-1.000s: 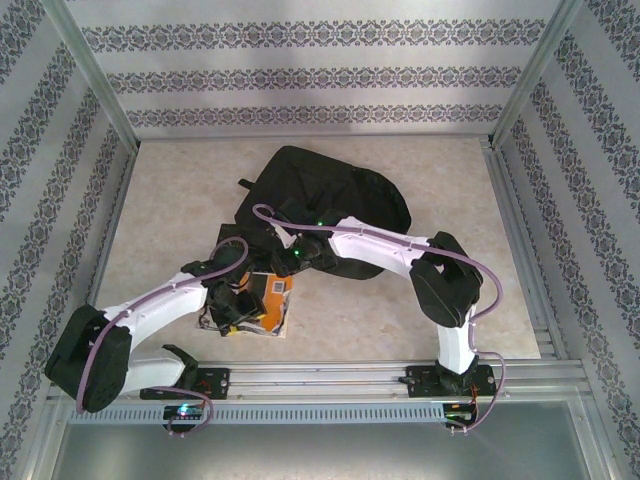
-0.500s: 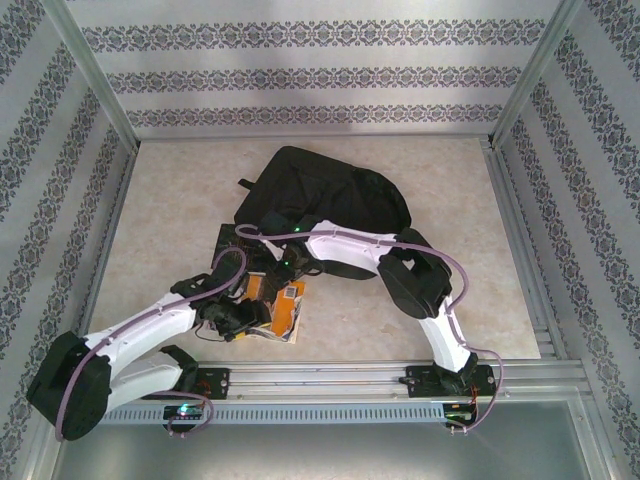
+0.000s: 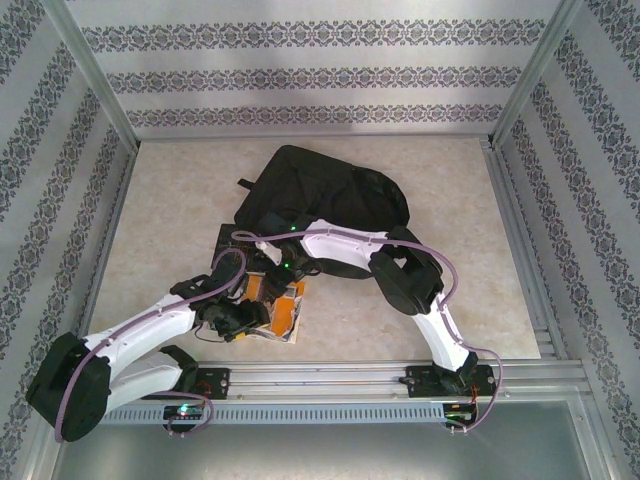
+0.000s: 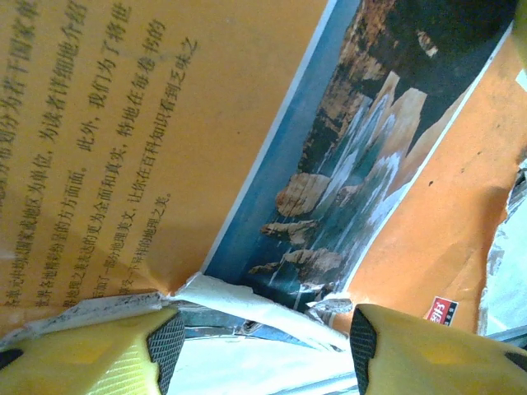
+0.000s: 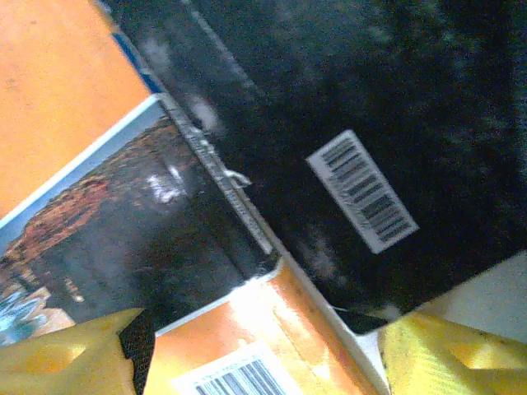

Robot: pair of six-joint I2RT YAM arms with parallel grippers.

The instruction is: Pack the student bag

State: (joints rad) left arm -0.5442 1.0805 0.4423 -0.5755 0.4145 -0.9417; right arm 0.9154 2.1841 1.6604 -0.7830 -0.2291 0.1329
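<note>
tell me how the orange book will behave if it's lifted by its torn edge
The orange book would probably sag rather than stay flat: its cover looks thin, a paperback. The torn edge between the fingers of the left gripper may rip further. Glare on the cover suggests it could slip.

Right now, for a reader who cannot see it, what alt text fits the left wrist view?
Close up, an orange book with Chinese text and a waterfall photo on its cover, its lower edge torn. The left hand is open, its two yellow fingers at the bottom, just below that edge.
</note>
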